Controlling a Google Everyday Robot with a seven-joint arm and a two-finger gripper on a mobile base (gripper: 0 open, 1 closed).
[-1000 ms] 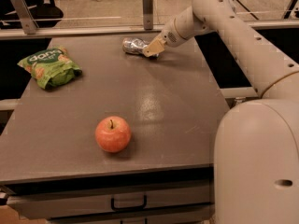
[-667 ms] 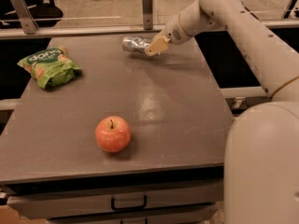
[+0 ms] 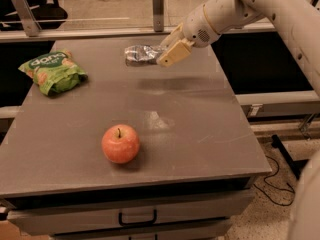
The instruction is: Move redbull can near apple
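Note:
The redbull can (image 3: 141, 53), a slim silver dented can, is held sideways above the far middle of the grey table (image 3: 200, 124). My gripper (image 3: 164, 53) is shut on the can's right end, with tan fingers (image 3: 172, 55) around it, and holds it slightly above the table; a shadow lies on the surface below. The apple (image 3: 120, 143), red-orange with a dark stem, sits on the table nearer the front, well apart from the can and a little to its left.
A green chip bag (image 3: 52, 72) lies at the table's far left. A rail with metal posts (image 3: 158, 6) runs behind the table. A drawer with a handle (image 3: 137, 218) is under the front edge. My arm (image 3: 280, 19) reaches in from the right.
The gripper has lifted the can off the table and moved it a little left and toward the front. The apple and the chip bag have not moved.

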